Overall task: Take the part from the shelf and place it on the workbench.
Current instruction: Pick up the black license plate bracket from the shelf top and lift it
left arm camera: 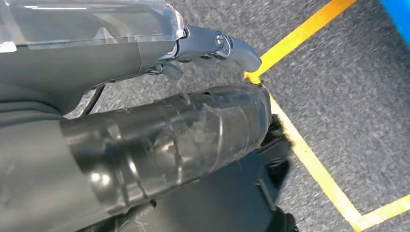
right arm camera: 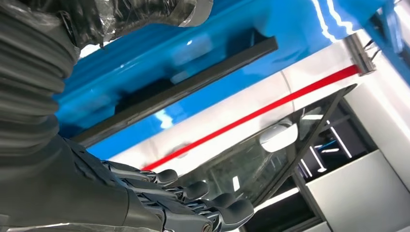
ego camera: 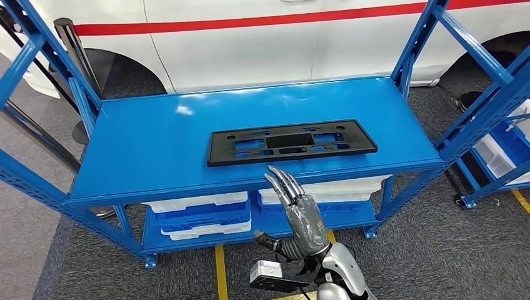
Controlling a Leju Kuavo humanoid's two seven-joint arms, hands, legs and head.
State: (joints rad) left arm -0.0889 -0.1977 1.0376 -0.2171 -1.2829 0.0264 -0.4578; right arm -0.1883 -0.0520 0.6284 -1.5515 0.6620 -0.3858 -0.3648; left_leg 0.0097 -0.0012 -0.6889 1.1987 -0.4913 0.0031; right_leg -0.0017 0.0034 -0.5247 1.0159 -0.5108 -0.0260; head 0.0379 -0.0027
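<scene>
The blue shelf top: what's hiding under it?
Under the blue shelf top sit white and blue bins on a lower shelf. The top covers their back parts.

Part: a flat, long rectangular black plastic panel (ego camera: 292, 142) with several cut-out openings.
Pose: lying flat, long side running left to right.
Place: on the top of the blue metal shelf (ego camera: 156, 137), towards its near edge, slightly right of centre.
</scene>
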